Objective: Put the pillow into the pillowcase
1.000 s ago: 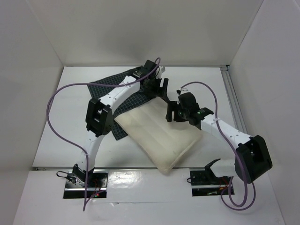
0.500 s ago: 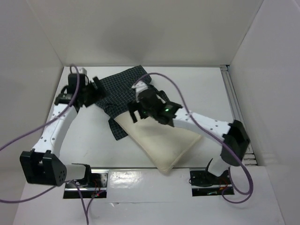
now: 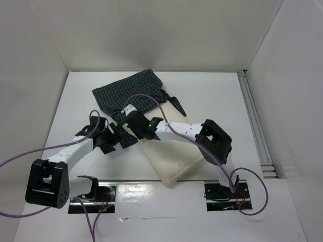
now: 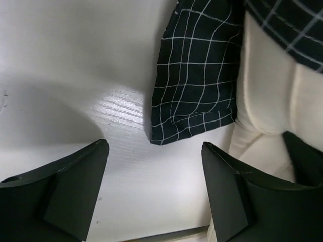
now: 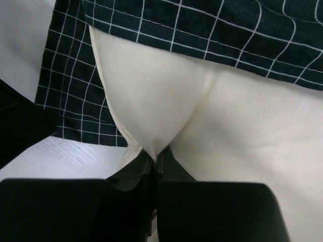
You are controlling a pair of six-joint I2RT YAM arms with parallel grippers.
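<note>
bare table (image 3: 75,101) beside pillowcase (image 3: 128,93) seen wide open on left, same for far-right strip up to rail (image 3: 254,116). top of pillow (image 3: 176,161) blocked by right arm (image 3: 181,130) laid across it. near-left corner crowded: left gripper (image 4: 154,151) spread wide over bare table, right gripper (image 5: 155,159) clamped on pillow corner, pillowcase flap draped just ahead of that gap.

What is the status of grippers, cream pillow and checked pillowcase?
Right gripper shut on plump cream fabric pillow, near its edge. Left gripper open, empty. Dark grid-checked cloth pillowcase overlaps pillow's end; pillow mostly outside. No obstacle seen.
</note>
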